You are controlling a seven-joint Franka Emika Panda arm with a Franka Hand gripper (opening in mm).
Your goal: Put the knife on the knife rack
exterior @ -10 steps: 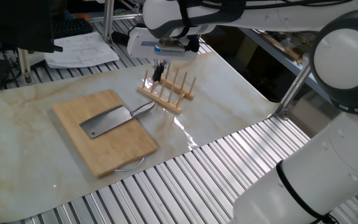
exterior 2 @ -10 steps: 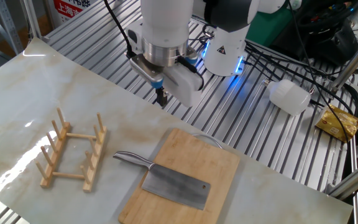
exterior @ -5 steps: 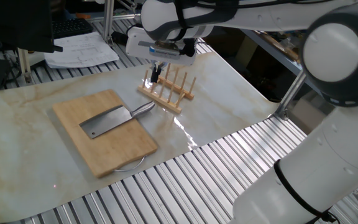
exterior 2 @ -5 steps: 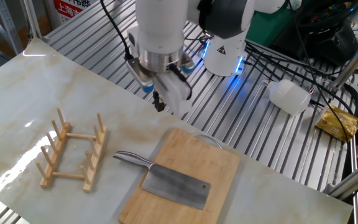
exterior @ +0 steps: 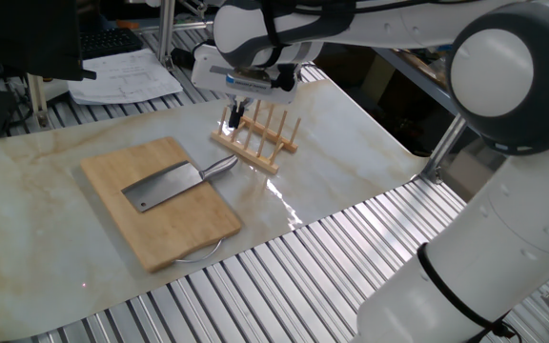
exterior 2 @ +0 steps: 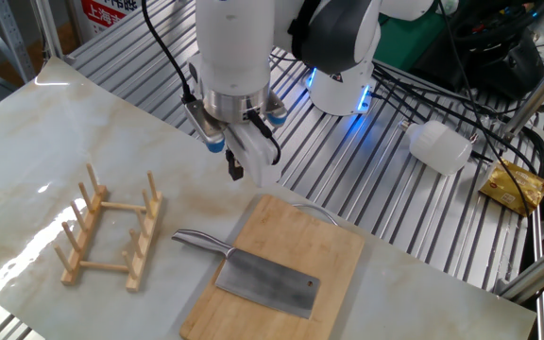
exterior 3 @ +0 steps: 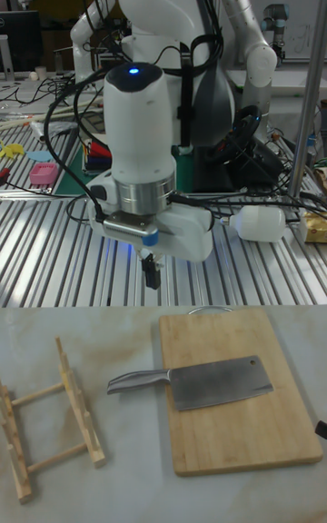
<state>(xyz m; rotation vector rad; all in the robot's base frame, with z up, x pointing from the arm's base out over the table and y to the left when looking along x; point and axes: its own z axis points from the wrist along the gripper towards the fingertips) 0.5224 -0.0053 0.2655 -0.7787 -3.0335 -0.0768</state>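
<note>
The knife (exterior 2: 266, 282) lies flat on a bamboo cutting board (exterior 2: 333, 250), its silvery handle (exterior 2: 196, 240) sticking out over the board's edge toward the knife rack (exterior 2: 111, 228). The same knife (exterior: 165, 184) (exterior 3: 221, 382) shows in the other two views, with the empty rack (exterior: 255, 139) (exterior 3: 50, 419) standing beside the board. My gripper (exterior 2: 235, 170) (exterior 3: 153, 276) (exterior: 236, 114) hangs in the air above the marble sheet, behind the knife handle, between rack and board. Its fingers are shut together with nothing in them.
A white cylindrical object (exterior 2: 439, 146) and a yellow packet (exterior 2: 516, 186) lie on the slatted metal table beyond the board. Papers (exterior: 127, 76) sit at the far edge. A metal ring (exterior: 198, 255) pokes out from under the board.
My gripper has drifted sideways and a little lower, toward the knife handle, and the wrist has turned. Knife, board and rack have not moved.
</note>
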